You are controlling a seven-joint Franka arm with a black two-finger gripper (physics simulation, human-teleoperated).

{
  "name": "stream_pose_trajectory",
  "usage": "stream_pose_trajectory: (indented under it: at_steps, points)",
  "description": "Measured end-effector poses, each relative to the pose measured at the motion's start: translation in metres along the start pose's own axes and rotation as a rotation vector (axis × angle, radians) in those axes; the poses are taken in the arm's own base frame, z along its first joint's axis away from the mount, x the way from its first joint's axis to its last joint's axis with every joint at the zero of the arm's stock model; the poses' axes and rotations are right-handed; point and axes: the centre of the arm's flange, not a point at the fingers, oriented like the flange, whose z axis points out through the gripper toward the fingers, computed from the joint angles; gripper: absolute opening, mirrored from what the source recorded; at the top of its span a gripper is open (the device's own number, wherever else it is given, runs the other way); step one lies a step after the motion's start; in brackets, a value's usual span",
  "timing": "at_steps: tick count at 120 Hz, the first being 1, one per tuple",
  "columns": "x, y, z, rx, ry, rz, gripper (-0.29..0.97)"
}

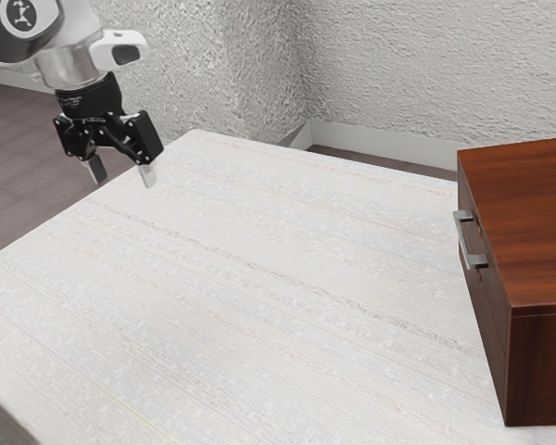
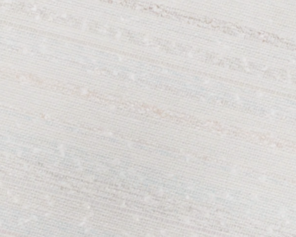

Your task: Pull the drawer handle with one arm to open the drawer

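A: The end effector (image 1: pixel 123 176) hangs above the far corner of the surface (image 1: pixel 259 306), at the exterior view's upper left. Its two fingers are spread apart, with nothing between them. The wrist view looks down on the pale grain of the surface (image 2: pixel 148 118) below the hand.

B: And the drawer?

A: Well apart from it, at the exterior view's right edge. A dark wooden cabinet (image 1: pixel 533 232) stands on the surface, and the drawer (image 1: pixel 489 311) front is the narrow face turned toward the arm. It looks flush with the cabinet, so I'd judge it shut and the task not yet begun.

B: Where would you take hold?

A: On the handle (image 1: pixel 469 239). It's a pale metal bar lying level on the upper part of that face, held off the wood by a post at each end. The gap behind the bar leaves room for a finger, so I'd take it at the middle, between the posts, with the fingers closing across the bar from its two sides.

B: How will it handle?

A: My guess is stiff and smooth. The metal won't give under the fingers, but a loose hold could slide along it. The drawer should run in one straight line toward the arm, so the pull wants to be level and square to the front, since a slanted one could make it bind. The cabinet looks solid, but a sharp tug might drag the whole thing across the surface.
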Motion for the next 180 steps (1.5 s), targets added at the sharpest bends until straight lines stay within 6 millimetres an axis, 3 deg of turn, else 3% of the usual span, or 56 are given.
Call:
stream_pose_trajectory:
  at_steps: [32,40,49,58,76,102,122,146,168,180]
  points:
    - [-0.002,0.004,-0.005,-0.009,0.007,0.010,0.68]
    - [-0.017,0.002,-0.050,-0.015,0.094,0.008,0.68]
    - [-0.053,0.000,-0.108,-0.022,0.209,0.007,0.68]
    - [-0.080,-0.002,-0.137,-0.029,0.262,0.006,0.68]
    - [-0.096,0.006,-0.151,-0.038,0.282,0.027,0.68]
    - [-0.098,-0.002,-0.151,-0.034,0.278,0.010,0.68]
    - [-0.084,-0.003,-0.137,-0.031,0.255,0.005,0.68]
    - [-0.032,0.003,-0.066,-0.027,0.122,0.007,0.68]
    - [-0.056,0.001,0.024,-0.054,0.077,0.008,0.68]
    - [-0.076,0.004,0.029,-0.059,0.133,0.002,0.68]
